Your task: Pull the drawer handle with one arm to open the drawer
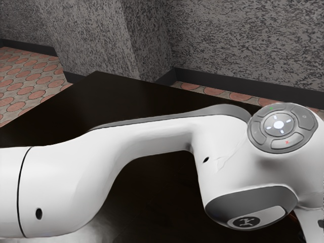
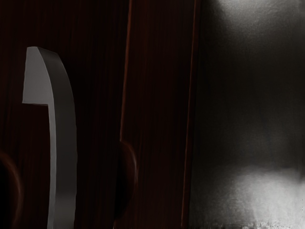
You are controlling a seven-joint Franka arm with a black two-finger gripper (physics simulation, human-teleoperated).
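Grey handle (image 2: 63, 143) long axis parallel to drawer front (image 2: 157, 95) seams; fingers' state indiscernible.

A grey curved handle (image 2: 62, 143) stood out from the dark wooden drawer front (image 2: 157, 95); beside the front lay a dim grey surface (image 2: 248, 119).

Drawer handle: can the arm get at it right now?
Probably yes. In the wrist view the grey handle stands close ahead, against the dark wooden drawer front, and nothing shows in front of it that would block the way.
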